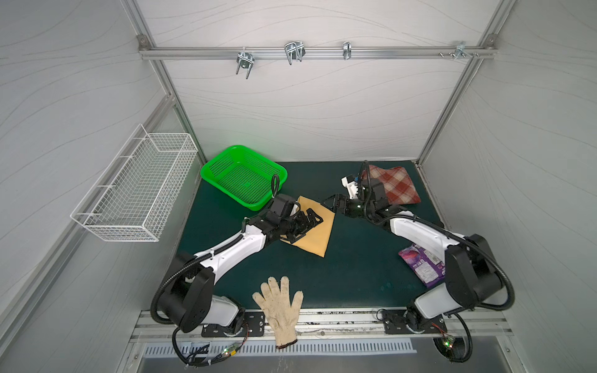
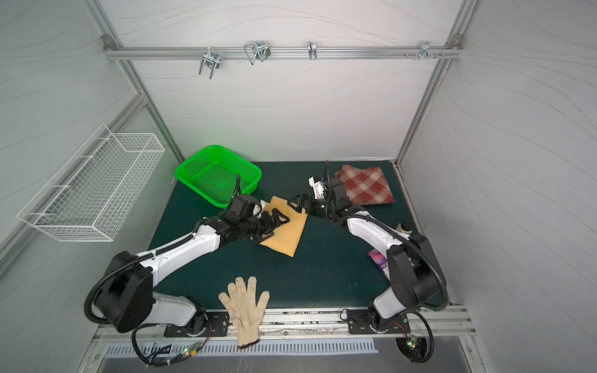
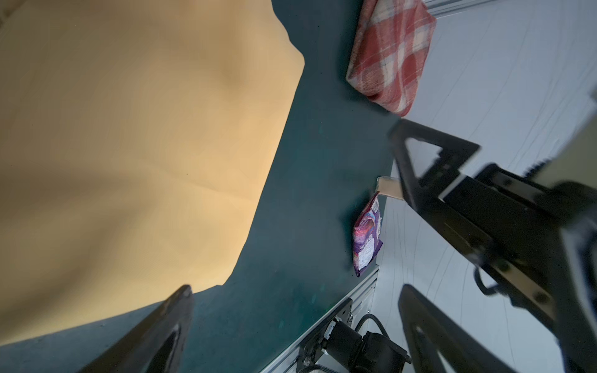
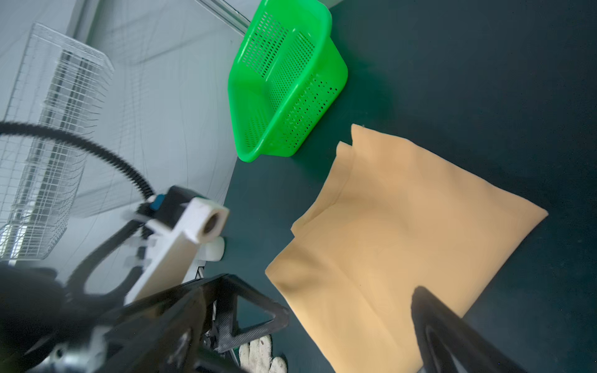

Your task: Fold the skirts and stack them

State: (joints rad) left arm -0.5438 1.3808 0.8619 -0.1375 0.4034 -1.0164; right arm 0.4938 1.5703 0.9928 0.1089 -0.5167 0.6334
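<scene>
Glove [image 1: 280, 306] lies palm-down at the near edge, cuff hanging over the mat [image 1: 355, 277] onto the metal rail in both top views. Near right: purple packet [image 1: 420, 263], partly under the right arm. It carries white label patches, but the print is too small and blurred to read, also from the left wrist [image 3: 366, 239].

Mid-mat: yellow skirt [image 1: 318, 232], folded flat with layered edges showing at one corner in the right wrist view [image 4: 403, 226]. Left claw [image 1: 303, 227] sits over the skirt's left part, jaws spread wide, nothing held. Right claw [image 1: 332, 202] is at the skirt's far right corner, jaws also wide apart and empty. Neither touches the cloth.

Far left: green basket [image 1: 242, 174], just beside the skirt's far corner. Far right corner: plaid skirt [image 1: 395, 185], folded, well apart from the yellow one, not stacked. Left wall: wire basket [image 1: 139, 190]. Back wall: metal hooks [image 1: 294, 51] on a rail.
</scene>
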